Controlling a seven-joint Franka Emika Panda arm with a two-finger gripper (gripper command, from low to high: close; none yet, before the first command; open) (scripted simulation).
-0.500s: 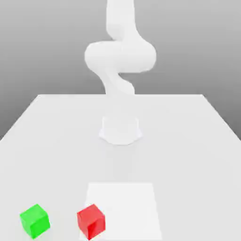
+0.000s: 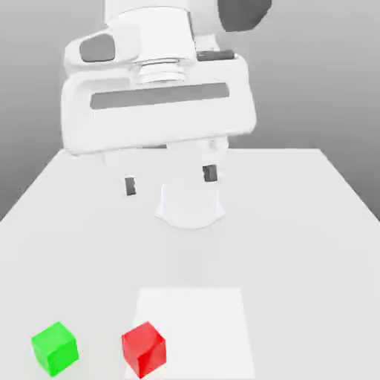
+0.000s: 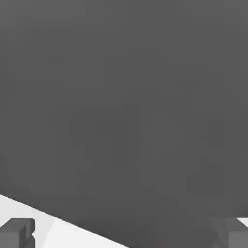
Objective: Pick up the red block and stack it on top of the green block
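The red block (image 2: 143, 349) rests on the table (image 2: 312, 223) near its front edge, at the left corner of a pale square patch. To the exterior view's left of it, about a cube's width away, stands the green block (image 2: 55, 346). My gripper (image 2: 170, 179) hangs high above the table, well behind both cubes, with its fingers (image 2: 130, 185) spread wide and nothing between them. In the hand view the two dark fingertips (image 3: 17, 232) sit far apart at the picture's corners, over a strip of white table edge and grey background.
The arm's round base (image 2: 190, 206) stands mid-table behind the cubes. A lighter square patch (image 2: 200, 326) lies flat on the table beside the red block. The table's edges run along both sides.
The arm has swung forward and down from an upright pose. Its large white hand now looms in the upper exterior view. Both cubes stay in place.
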